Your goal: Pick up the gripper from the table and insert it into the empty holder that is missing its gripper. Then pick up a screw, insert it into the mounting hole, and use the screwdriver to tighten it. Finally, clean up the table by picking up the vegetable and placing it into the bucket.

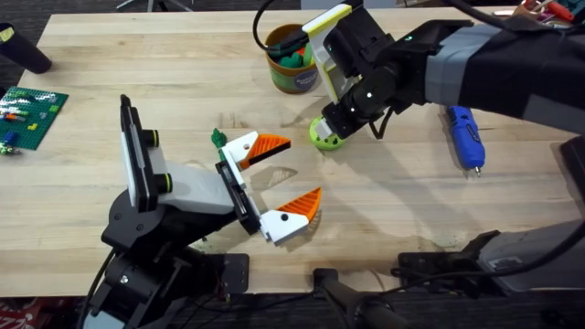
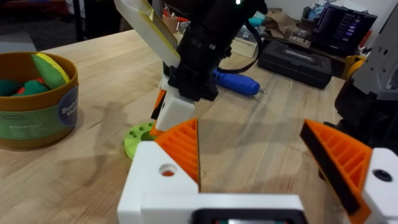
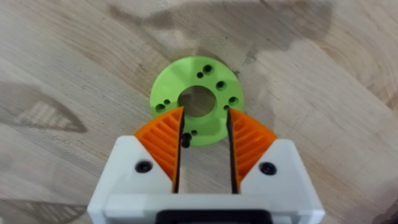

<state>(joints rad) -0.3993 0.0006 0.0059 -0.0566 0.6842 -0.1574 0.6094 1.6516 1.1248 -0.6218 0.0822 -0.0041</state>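
The lime-green ring-shaped gripper (image 1: 326, 137) (image 3: 196, 102) (image 2: 140, 135) lies flat on the table in front of the bucket (image 1: 292, 62) (image 2: 37, 102). My right gripper (image 1: 331, 123) (image 3: 205, 112) points down over the ring, open by a narrow gap, with the ring's near rim between its pad tips. A small black dot (image 3: 185, 142) sits by one pad; I cannot tell whether it is a screw or a hole. The blue screwdriver (image 1: 464, 135) (image 2: 236, 82) lies to the right. My left gripper (image 1: 303, 169) (image 2: 249, 127) hangs wide open and holds nothing, left of the ring. The holder is out of view.
A small dark green piece (image 1: 218, 137) lies by the left gripper's far finger; I cannot tell if it is the vegetable. The bucket holds colourful toy pieces. A green brick plate (image 1: 29, 111) sits at the left edge. A black case lies on the table.
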